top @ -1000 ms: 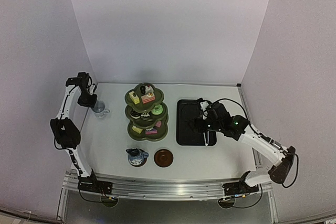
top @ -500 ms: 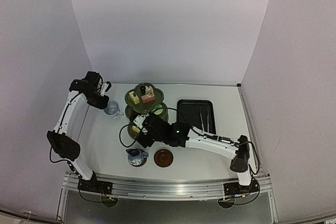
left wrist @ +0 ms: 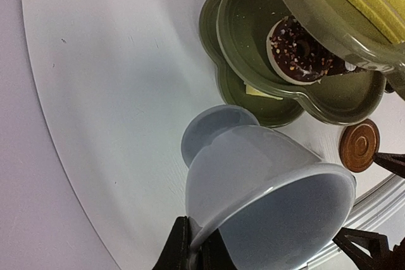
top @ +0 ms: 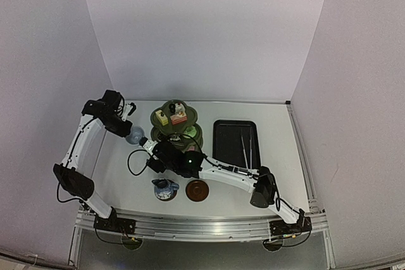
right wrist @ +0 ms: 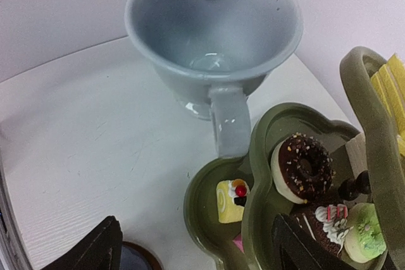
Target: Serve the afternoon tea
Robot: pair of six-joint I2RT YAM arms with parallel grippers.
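Note:
My left gripper [top: 129, 129] [left wrist: 195, 242] is shut on the rim of the pale cup [top: 135, 135] [left wrist: 266, 188], which is up off the table, left of the olive-green three-tier stand [top: 177, 124] [left wrist: 248, 42]. The cup's handle points to the stand in the right wrist view [right wrist: 215, 30]. My right gripper [top: 157, 150] [right wrist: 197, 251] is open and empty at the front left of the stand, near the cup. A chocolate donut [right wrist: 304, 165] [left wrist: 297, 52] and a green cake [right wrist: 364, 232] lie on the tiers. The dark-blue pot [top: 165, 188] sits on one saucer. The other brown saucer [top: 197, 190] is bare.
The black tray [top: 228, 147] with the thin white tongs [top: 247, 147] lies right of the stand. My right arm stretches across the table's middle in front of the stand. White walls close in the table on three sides.

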